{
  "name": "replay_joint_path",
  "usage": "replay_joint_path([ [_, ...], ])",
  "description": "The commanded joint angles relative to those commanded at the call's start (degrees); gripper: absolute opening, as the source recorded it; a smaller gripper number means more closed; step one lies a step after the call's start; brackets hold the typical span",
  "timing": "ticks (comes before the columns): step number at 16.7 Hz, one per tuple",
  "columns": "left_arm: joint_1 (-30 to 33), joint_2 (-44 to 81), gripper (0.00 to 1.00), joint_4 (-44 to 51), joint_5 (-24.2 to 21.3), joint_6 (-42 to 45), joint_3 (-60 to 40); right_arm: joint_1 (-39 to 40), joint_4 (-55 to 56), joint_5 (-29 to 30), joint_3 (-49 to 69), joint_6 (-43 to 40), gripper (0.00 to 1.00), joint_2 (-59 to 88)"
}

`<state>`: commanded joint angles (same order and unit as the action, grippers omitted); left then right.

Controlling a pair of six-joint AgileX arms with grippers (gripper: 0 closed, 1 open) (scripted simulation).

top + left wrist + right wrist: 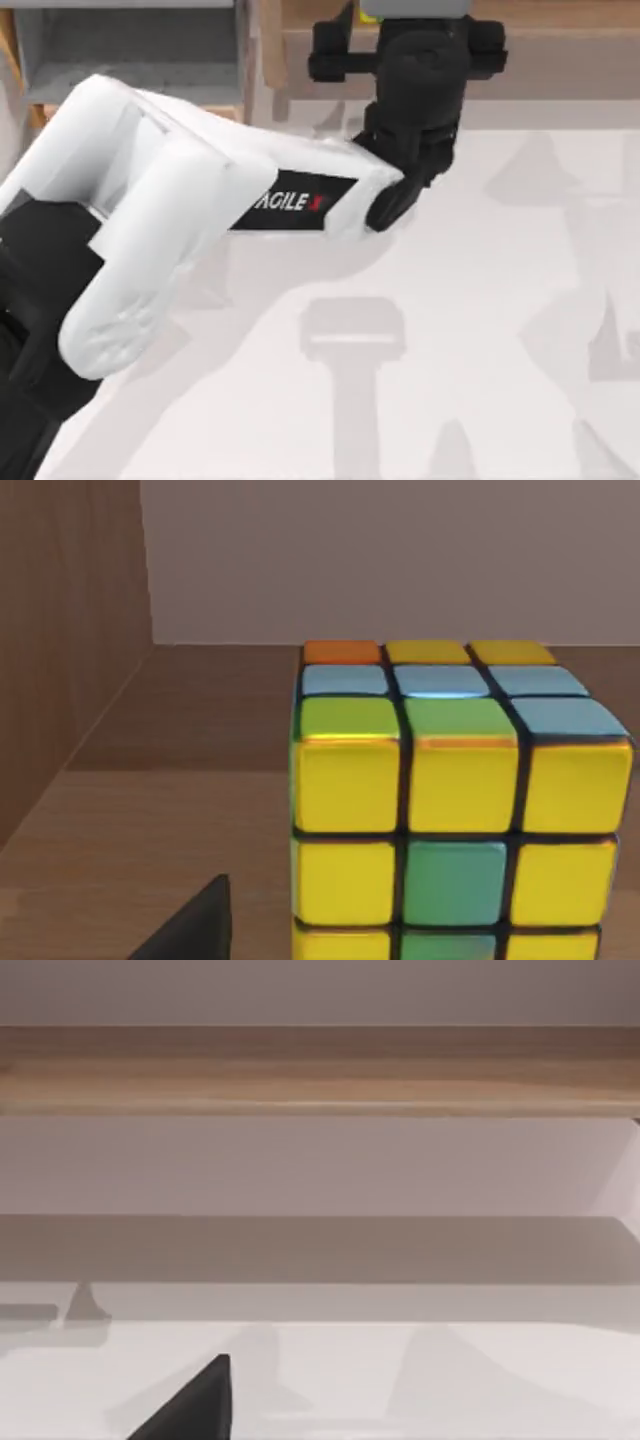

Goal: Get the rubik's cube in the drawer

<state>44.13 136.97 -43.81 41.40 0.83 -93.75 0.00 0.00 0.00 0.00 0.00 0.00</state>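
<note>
My left arm reaches across the desk (480, 330) to the wooden shelf (560, 45). There the rubik's cube (450, 810) sits in the recess, just before the left hand (405, 25); whether that hand is released or clenched I cannot tell.

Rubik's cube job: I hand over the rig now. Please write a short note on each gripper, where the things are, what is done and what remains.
Left gripper: reached to the table's far edge, over the long wooden shelf. I cannot tell whether its fingers are open.
Right arm: parked; its wrist view looks across the white table toward the shelf.
Small yellow-and-green tiled rubik's cube: stands on the shelf's wooden floor, close before the left wrist camera.
Grey-walled drawer with light wood front: open at the top view's far left, cube not in it.
Done: approach to the cube.
Left: grasp, carry, place in drawer.
</note>
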Motion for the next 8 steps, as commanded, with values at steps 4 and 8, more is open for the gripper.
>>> replay_joint_path([
  [4, -2.28, 3.89, 1.00, 3.43, -2.20, 0.18, -7.62, 0.00, 0.00, 0.00, 0.00, 0.00, 1.00, 0.00],
  [8, -3.75, 6.73, 1.00, 4.28, -3.82, -0.13, -10.86, 0.00, 0.00, 0.00, 0.00, 0.00, 1.00, 0.00],
])
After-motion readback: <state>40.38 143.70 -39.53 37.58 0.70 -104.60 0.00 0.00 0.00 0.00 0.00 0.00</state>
